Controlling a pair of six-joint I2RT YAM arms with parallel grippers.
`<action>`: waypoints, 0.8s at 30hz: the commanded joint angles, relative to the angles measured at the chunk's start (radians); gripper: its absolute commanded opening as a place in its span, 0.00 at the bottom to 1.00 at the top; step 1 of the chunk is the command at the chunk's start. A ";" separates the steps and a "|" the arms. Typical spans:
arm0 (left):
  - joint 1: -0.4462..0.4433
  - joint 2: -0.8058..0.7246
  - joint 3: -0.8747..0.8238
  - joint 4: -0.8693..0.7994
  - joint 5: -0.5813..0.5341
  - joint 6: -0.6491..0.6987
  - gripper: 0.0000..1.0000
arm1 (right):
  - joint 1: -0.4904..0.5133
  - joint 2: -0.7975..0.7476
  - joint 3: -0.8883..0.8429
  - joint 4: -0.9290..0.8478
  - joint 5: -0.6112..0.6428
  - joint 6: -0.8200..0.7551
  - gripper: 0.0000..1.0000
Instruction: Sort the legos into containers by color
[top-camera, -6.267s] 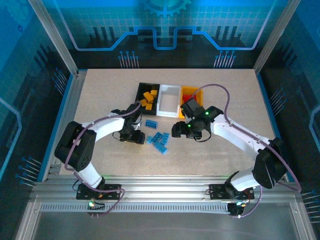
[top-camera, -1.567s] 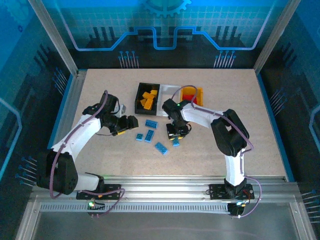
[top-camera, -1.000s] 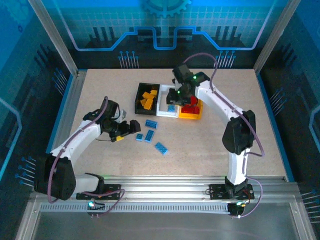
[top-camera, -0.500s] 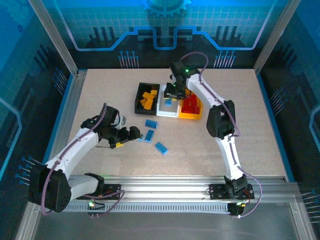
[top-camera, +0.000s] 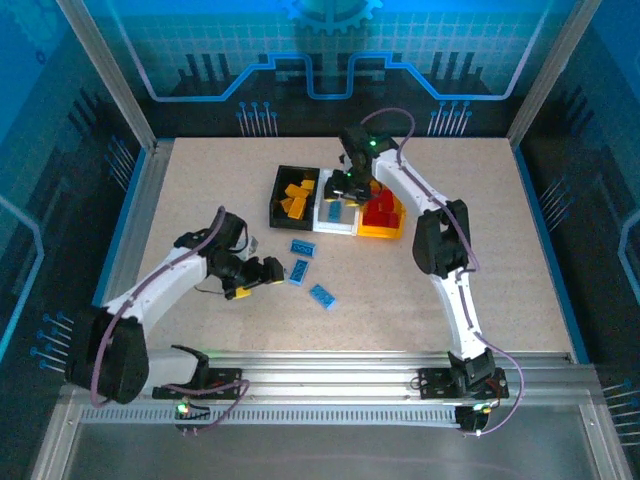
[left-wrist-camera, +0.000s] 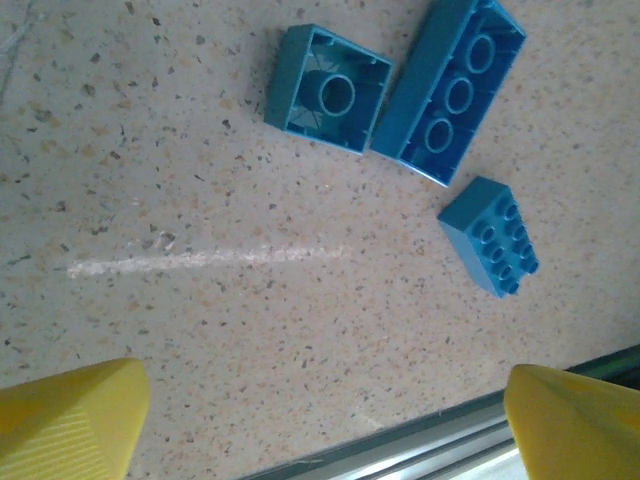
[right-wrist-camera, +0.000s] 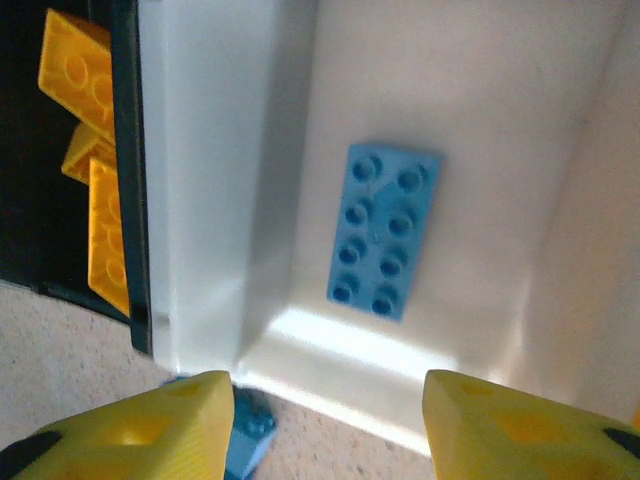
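Note:
Over the white bin (top-camera: 325, 224) my right gripper (top-camera: 346, 190) (right-wrist-camera: 330, 430) hangs open and empty. A flat blue lego (right-wrist-camera: 385, 230) (top-camera: 336, 210) lies on that bin's floor (right-wrist-camera: 480, 120). The black bin (top-camera: 277, 200) (right-wrist-camera: 125, 150) holds orange-yellow legos (top-camera: 294, 197) (right-wrist-camera: 85, 150), and the orange-yellow bin (top-camera: 383, 232) holds red ones (top-camera: 380, 212). Three blue legos (top-camera: 302, 247) (top-camera: 297, 270) (top-camera: 322, 295) lie loose on the table. My left gripper (top-camera: 266, 272) (left-wrist-camera: 320, 430) stands open just left of them, low over the table, its yellow fingertips (left-wrist-camera: 70, 415) wide apart, with the legos (left-wrist-camera: 328, 90) (left-wrist-camera: 450, 90) (left-wrist-camera: 490, 235) ahead.
One more blue lego (right-wrist-camera: 245, 440) lies on the table against the white bin's front corner. The three bins stand side by side at the middle back. An aluminium rail (top-camera: 330, 375) runs along the near edge, and frame posts stand at the table's sides.
My right gripper has opened over the white bin and the blue lego it carried now lies inside. My left gripper has risen near the loose blue legos.

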 joint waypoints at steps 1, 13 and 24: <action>-0.017 0.090 0.068 0.013 -0.050 0.056 0.85 | 0.002 -0.179 -0.100 -0.011 0.003 -0.012 0.55; -0.055 0.382 0.242 0.047 -0.128 0.134 0.67 | 0.125 -0.611 -0.746 0.101 0.000 0.009 0.54; -0.055 0.467 0.290 0.039 -0.156 0.160 0.62 | 0.205 -0.740 -0.980 0.155 0.000 0.055 0.55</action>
